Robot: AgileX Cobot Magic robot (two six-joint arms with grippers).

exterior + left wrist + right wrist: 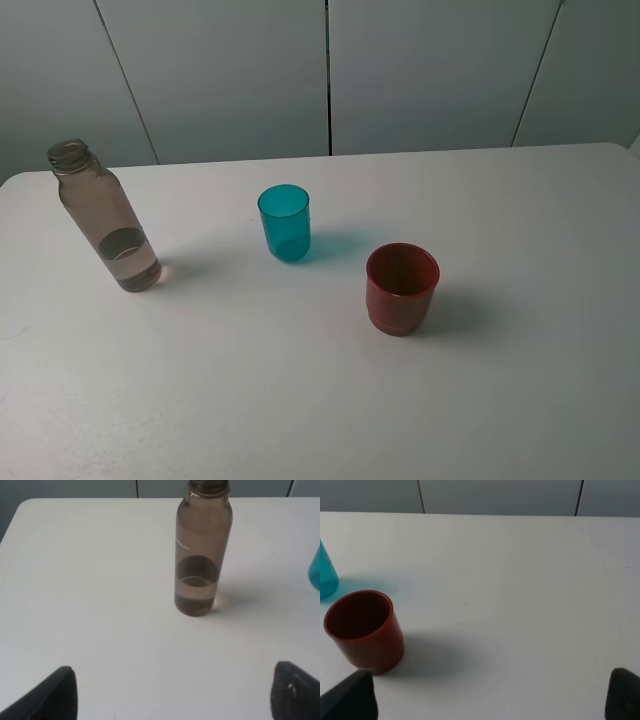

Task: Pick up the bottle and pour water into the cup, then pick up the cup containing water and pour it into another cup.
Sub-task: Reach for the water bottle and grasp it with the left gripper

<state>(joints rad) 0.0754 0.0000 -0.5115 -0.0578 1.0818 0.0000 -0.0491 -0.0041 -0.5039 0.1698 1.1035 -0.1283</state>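
Bottle (105, 225) stands uncapped at far left, water (132, 266) low inside; my left gripper (175, 695) faces it, jaws wide apart and nothing held; I'd drive straight in, centre its body, clamp mid-height, keep it upright; right gripper (487, 697) also spread.

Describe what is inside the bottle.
The bottle holds a little clear water at the bottom; above that it is empty, and it has no cap. The see-through plastic hides nothing inside.

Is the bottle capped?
No, the bottle stands with its threaded neck open and no cap on it.
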